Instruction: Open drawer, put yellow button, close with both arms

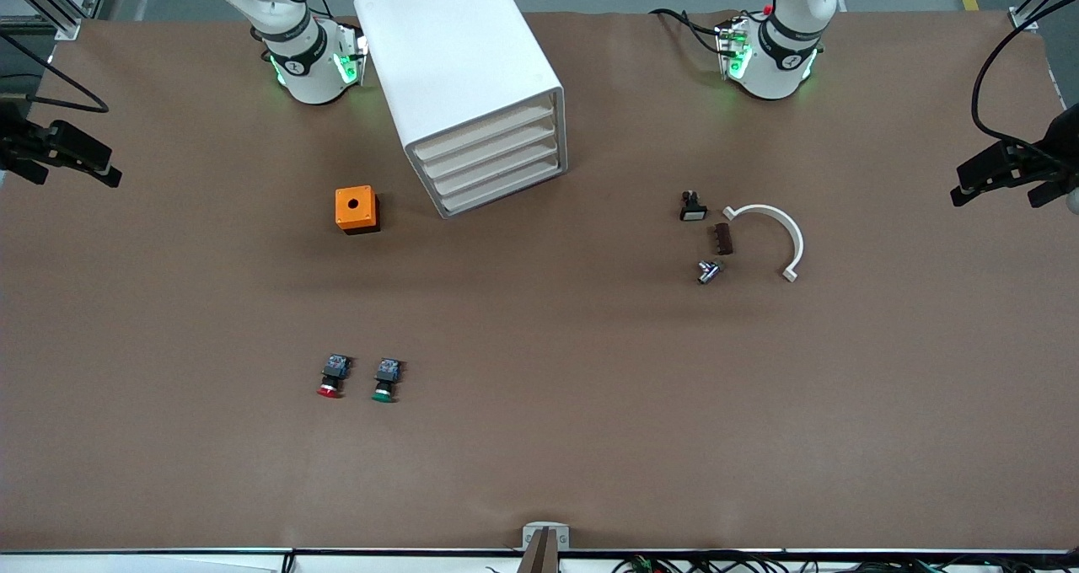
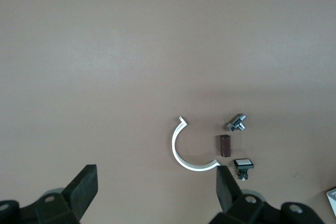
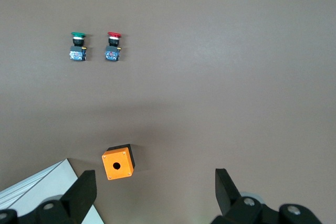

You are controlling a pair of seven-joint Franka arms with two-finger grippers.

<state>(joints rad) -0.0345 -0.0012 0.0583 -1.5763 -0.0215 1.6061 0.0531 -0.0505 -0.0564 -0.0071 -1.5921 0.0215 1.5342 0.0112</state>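
The white cabinet (image 1: 455, 59) stands between the arm bases, and its corner shows in the right wrist view (image 3: 37, 190). Its top drawer (image 1: 485, 131) is shut, like the three below it. The yellow button is not in any view. My left gripper (image 2: 155, 174) is open and empty, high over the table at the left arm's end, above a white half ring (image 2: 181, 153). My right gripper (image 3: 153, 177) is open and empty, high over the table beside the orange box (image 3: 116, 164). Both grippers show in the front view.
The orange box with a hole (image 1: 355, 208) sits beside the cabinet. A red-capped button (image 1: 332, 375) and a green-capped button (image 1: 386, 379) lie nearer the front camera. The white half ring (image 1: 780, 232), a brown block (image 1: 723, 238), a metal fitting (image 1: 708, 271) and a white-capped switch (image 1: 692, 206) lie toward the left arm's end.
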